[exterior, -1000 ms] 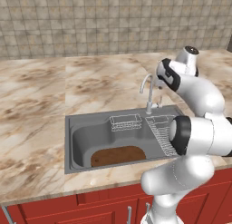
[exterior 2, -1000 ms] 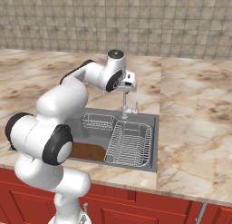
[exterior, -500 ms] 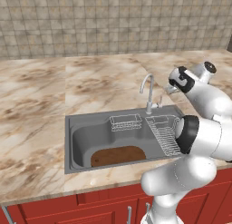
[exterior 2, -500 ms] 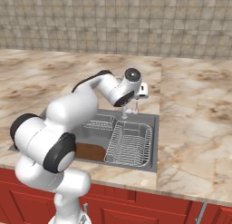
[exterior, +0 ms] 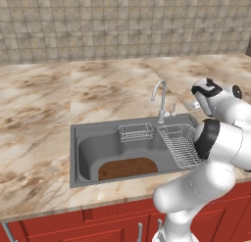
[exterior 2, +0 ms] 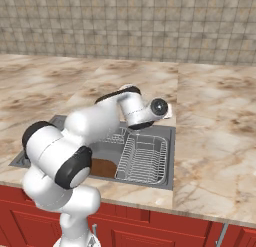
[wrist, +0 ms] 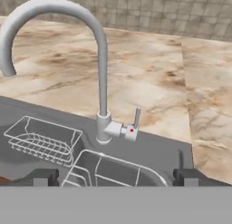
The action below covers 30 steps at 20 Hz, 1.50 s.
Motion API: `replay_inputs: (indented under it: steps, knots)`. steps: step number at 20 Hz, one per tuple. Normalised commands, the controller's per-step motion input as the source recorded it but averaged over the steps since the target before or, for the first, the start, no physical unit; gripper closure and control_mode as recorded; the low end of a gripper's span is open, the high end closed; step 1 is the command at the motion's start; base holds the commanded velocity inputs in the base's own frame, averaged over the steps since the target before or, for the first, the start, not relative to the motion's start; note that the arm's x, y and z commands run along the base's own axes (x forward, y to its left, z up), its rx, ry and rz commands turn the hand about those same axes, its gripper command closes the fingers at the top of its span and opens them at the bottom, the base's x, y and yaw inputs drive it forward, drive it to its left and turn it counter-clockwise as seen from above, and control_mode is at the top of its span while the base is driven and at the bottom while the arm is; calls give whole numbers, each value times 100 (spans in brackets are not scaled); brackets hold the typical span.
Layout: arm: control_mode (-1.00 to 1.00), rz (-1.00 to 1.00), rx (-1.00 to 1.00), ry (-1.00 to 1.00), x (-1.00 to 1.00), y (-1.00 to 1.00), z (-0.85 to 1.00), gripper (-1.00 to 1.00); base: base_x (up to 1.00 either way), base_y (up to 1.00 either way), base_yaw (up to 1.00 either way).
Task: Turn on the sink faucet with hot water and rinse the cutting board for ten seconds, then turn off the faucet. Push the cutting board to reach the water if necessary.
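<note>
The gripper (wrist: 116, 177) hangs with its jaws spread wide and empty, just right of the sink faucet (exterior: 160, 100), facing its small side lever (wrist: 134, 123). The faucet stands at the back rim of the sink (exterior: 86, 144). The cutting board (exterior: 127, 168) lies on the basin floor, forward-left of the faucet, beside the wire dish rack (exterior: 179, 144)

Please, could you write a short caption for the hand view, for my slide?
Open gripper facing the sink faucet and its small side lever, no water running.
</note>
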Motion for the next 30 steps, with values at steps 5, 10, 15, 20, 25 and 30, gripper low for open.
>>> replay_inputs:
  steps: [5,10,15,20,25,30]
  knots:
    - [-100,7,0,-18,0,-29,-47,-100,0,0,0]
    - [-100,4,0,-21,1,-15,-59,-100,0,0,0]
    - [-100,1,2,-16,13,-3,-23,-100,0,0,0]
    - [-100,0,4,-10,30,0,-11,-100,0,0,0]
    - [-100,0,7,-4,15,-12,-2,-100,0,0,0]
    - [-100,0,8,0,17,-9,0,-100,0,0,0]
